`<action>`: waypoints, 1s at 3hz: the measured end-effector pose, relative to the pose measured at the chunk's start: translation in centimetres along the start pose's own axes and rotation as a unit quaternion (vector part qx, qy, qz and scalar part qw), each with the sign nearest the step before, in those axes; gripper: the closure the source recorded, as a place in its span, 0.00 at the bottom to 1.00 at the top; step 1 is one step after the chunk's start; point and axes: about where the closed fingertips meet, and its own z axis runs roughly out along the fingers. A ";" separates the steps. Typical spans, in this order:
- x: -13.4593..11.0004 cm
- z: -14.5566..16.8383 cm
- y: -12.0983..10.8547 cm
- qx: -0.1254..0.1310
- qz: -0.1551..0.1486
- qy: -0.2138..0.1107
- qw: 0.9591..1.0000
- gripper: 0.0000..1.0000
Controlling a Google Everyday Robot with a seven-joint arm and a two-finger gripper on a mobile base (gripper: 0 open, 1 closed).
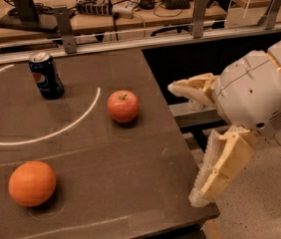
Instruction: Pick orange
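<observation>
The orange (32,183) is round and bright orange and lies on the dark table (130,183) at the front left. A smaller reddish apple (123,106) with a stem dimple lies near the table's middle. My gripper (185,146) hangs at the table's right edge, to the right of both fruits and far from the orange. Its two cream fingers are spread wide apart, one finger (193,87) up by the apple's height and the other finger (222,168) down by the front right corner. It holds nothing.
A blue Pepsi can (46,75) stands upright at the back left of the table. A white arc (56,131) is drawn on the tabletop. A workbench with cables (115,6) runs behind the table. The floor (265,203) lies to the right.
</observation>
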 end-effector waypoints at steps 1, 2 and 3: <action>-0.3 2.6 -2.0 -0.011 -0.032 -0.038 0.999 0.00; -2.7 4.6 -2.8 -0.017 -0.066 -0.065 0.996 0.00; -4.8 6.4 -2.5 -0.019 -0.085 -0.079 0.993 0.00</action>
